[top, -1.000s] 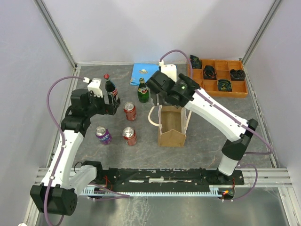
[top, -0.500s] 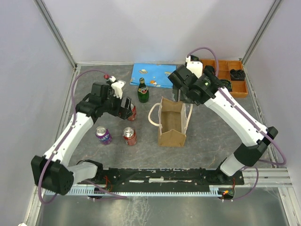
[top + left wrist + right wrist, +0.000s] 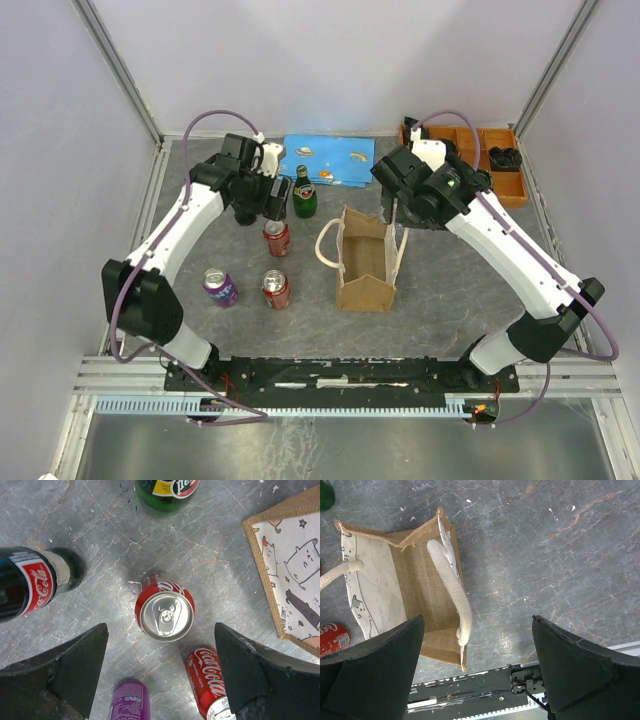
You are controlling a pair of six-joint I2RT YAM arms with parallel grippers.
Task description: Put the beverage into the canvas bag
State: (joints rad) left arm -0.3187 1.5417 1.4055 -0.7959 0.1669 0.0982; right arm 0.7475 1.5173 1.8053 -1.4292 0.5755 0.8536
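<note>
The beverage nearest to being picked is the red cola can (image 3: 166, 614), upright on the desk (image 3: 225, 555) directly below the left gripper (image 3: 160, 626), whose jaws are spread wide on either side of it and touch nothing. The can's top looks unopened, so it is probably full: moderately heavy, stiff under a light squeeze, but thin-walled, glossy and likely to slip or dent. The best hold seems to be across the round body at mid-height, fingers coming straight down. A cola bottle (image 3: 30, 582), a green bottle (image 3: 165, 492), a second red can (image 3: 207, 680) and a purple can (image 3: 131, 700) stand near, leaving limited finger room. The canvas bag (image 3: 420, 595) stands open just beside them. It is soft and may shift, and a cream handle (image 3: 452, 590) droops along one wall. The right gripper (image 3: 477, 617) hangs above the bag, jaws apart and empty
</note>
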